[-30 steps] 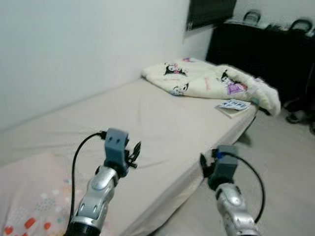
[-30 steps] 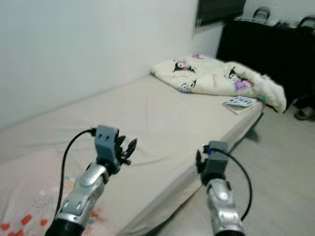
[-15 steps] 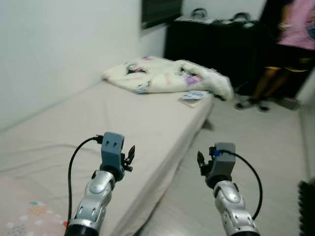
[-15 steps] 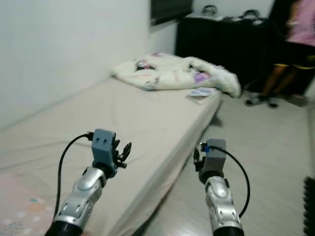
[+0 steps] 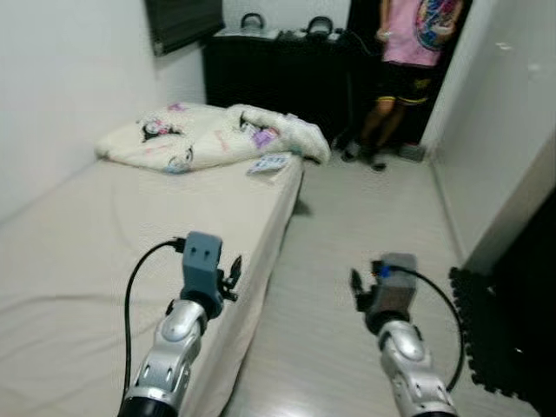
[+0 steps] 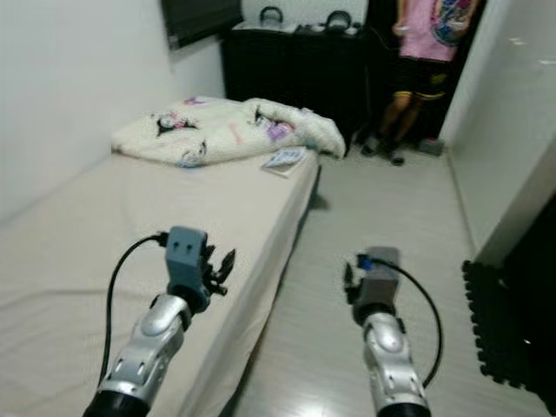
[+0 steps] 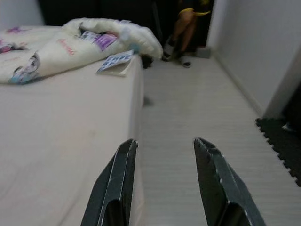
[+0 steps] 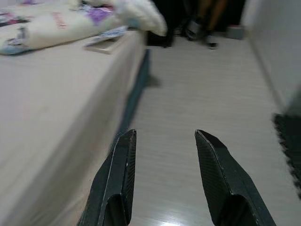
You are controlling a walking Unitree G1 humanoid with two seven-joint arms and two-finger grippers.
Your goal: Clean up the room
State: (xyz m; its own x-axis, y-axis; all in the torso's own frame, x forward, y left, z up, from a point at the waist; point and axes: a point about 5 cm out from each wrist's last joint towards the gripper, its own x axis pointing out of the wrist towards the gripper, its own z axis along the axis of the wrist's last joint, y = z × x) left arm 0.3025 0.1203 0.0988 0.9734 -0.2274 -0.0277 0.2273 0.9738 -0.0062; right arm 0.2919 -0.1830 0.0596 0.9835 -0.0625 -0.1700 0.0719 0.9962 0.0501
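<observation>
A person in a pink shirt and dark shorts (image 5: 408,52) stands at the far end of the room, beside a tall black cabinet (image 5: 278,74). Two round dark handles (image 5: 253,19) stick up from things on top of the cabinet. A dark screen (image 5: 181,21) hangs on the plain white wall (image 5: 61,95) to the left. The floor is pale wood with thin lines (image 5: 365,217). A black foam mat with a bumpy edge (image 5: 495,330) lies on the floor at the right, next to another white wall (image 5: 504,130).

I see a matt cloth bed (image 5: 130,226), a soft printed blanket (image 5: 208,135), and a smooth pale floor (image 5: 365,226) with slight sheen.
</observation>
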